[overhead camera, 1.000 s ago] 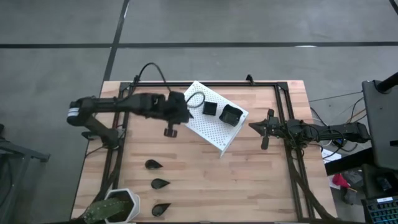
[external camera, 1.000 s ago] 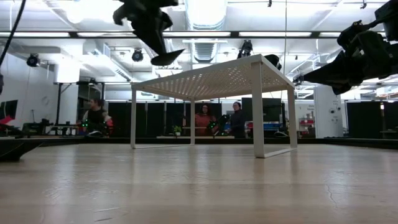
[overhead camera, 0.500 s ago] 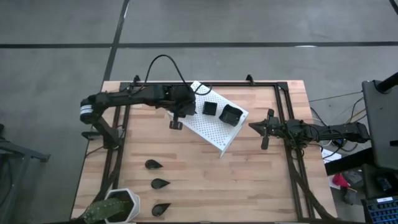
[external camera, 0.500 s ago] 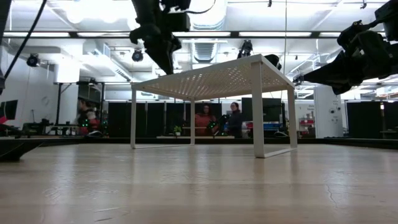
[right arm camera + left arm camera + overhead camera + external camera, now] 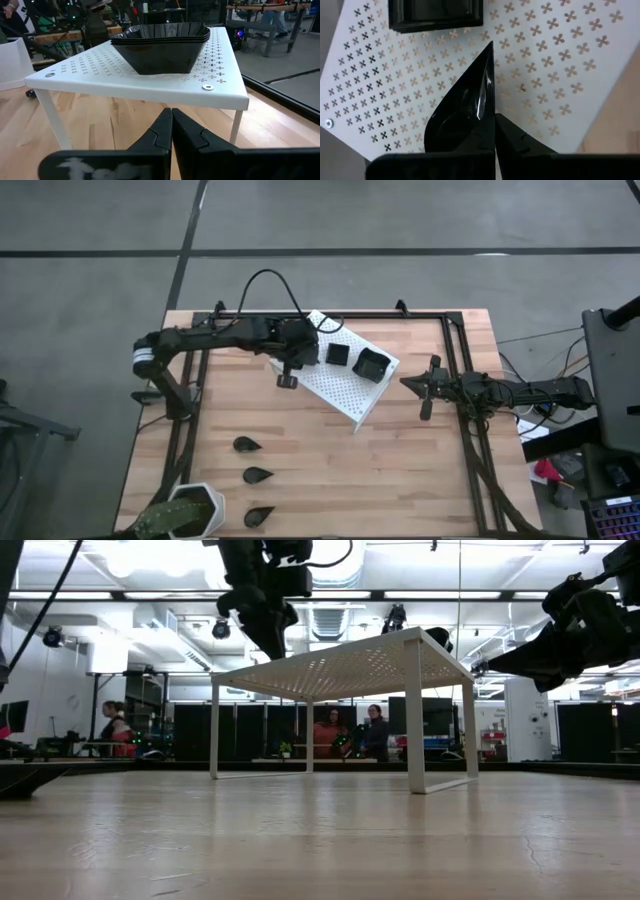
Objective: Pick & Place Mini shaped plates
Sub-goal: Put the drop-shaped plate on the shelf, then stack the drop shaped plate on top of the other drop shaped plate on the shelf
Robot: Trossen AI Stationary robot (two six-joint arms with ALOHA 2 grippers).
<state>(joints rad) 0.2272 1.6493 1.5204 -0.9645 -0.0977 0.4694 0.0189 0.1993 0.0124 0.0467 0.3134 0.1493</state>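
A glossy black teardrop plate [image 5: 462, 107] is in my shut left gripper [image 5: 494, 120], which hangs over the left end of the white perforated rack [image 5: 345, 392], pointing steeply down [image 5: 270, 645]. On the rack stand a stack of small flat square plates [image 5: 338, 354] and a stack of wavy-rimmed square plates [image 5: 160, 47]. Three more teardrop plates [image 5: 246, 444] [image 5: 257, 475] [image 5: 258, 515] lie flat on the table's near left. My right gripper [image 5: 408, 381] waits shut, right of the rack, touching nothing. My left gripper pinches the teardrop plate by its wide end [image 5: 470, 137] between its two fingers; the gripper body hides the exact spot. The fingers slant down from the table's left. The plate stands on edge, its pointed tip [image 5: 489, 50] aimed away from the fingers, above the rack.
A white hexagonal plant pot [image 5: 192, 515] stands at the table's near left corner. A dark frame [image 5: 460, 330] runs round the table top. Bare wood lies between the rack and the near edge. People stand in the room beyond the table [image 5: 325, 730].
My left gripper has carried the teardrop plate toward the table's right and far edge and a little down, from beside the rack to over its left end. It stays shut on the plate, which has turned from broadside to edge-on in the low view.
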